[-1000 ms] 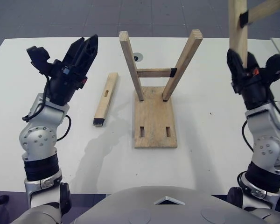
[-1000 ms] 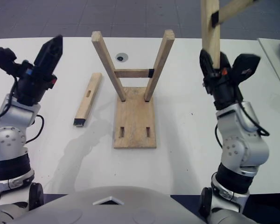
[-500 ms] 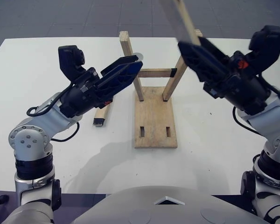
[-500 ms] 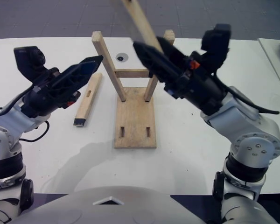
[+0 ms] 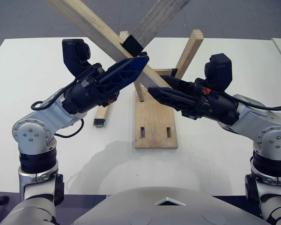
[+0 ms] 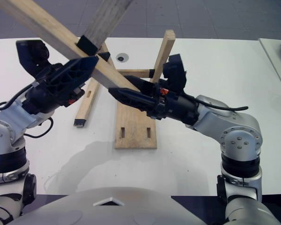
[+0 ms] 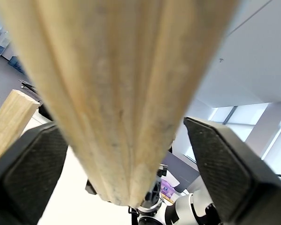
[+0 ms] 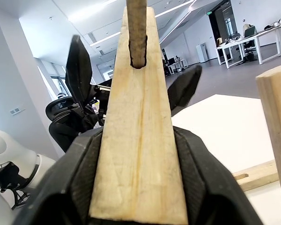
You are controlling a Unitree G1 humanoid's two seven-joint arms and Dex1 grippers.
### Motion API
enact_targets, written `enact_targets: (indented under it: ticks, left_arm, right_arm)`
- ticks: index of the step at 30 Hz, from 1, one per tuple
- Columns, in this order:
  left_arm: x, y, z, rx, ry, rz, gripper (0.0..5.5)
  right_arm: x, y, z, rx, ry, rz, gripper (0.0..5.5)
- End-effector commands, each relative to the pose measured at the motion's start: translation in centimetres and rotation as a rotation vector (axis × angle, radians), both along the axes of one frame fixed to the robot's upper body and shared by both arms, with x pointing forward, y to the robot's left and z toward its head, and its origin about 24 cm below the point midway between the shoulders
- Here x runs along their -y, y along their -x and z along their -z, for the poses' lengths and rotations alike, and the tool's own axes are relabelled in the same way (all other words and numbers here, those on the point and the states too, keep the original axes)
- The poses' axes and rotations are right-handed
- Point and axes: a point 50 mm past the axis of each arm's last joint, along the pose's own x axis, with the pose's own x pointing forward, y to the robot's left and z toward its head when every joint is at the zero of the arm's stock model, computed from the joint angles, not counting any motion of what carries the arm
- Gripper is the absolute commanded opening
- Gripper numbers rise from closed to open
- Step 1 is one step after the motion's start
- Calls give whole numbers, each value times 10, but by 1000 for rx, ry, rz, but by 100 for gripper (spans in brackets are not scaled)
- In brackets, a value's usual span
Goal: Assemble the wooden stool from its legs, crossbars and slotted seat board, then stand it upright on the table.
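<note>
The seat board [image 5: 155,123] lies flat on the white tabletop [image 5: 18,70], with its long side pointing away from the robot. In its near end there are two small slots [image 5: 142,132], both empty. To the left of the board, a little apart from it, a loose bar [image 6: 84,105] with one slot lies flat on the tabletop. Above the middle of the board the right gripper [image 5: 152,91] has its jaws clamped on the lower end of a leg [image 5: 84,21]. This leg is in the air and rises at a slant, up and to the left of the board. A crossbar [image 5: 154,18] with a black end sits in a slot of this leg and goes up and to the right, so the two pieces make a cross over the far half of the board. The left gripper [image 5: 139,61] comes from the left of the board and is at the same leg, just below the joint. Its jaws are apart, one on each side of the wood, and I cannot tell if they touch it. In the far end of the board two standing legs [image 5: 189,47] lean outward, and a second crossbar [image 6: 138,73] joins them. Beyond the board a small round fitting [image 6: 122,57] is set in the tabletop.
</note>
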Motion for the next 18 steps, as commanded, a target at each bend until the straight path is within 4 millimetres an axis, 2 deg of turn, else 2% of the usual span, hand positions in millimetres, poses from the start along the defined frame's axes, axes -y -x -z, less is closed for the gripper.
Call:
enact_targets:
  ticks: [1, 9, 13, 14, 18]
  left_arm:
    - [-3, 5, -1, 7, -16, 66, 367]
    - [-7, 6, 1, 19, -44, 86, 230]
    - [-10, 5, 3, 27, -64, 71, 217]
    - [-12, 3, 3, 37, -68, 58, 216]
    - [-21, -2, -1, 102, -104, 7, 206]
  right_arm:
    - [0, 4, 4, -44, -23, -62, 203]
    - [3, 2, 6, -102, -46, -95, 203]
    - [5, 1, 8, -113, -38, -80, 203]
    - [6, 1, 10, -113, -24, -71, 240]
    - [17, 3, 25, -134, 74, -21, 290]
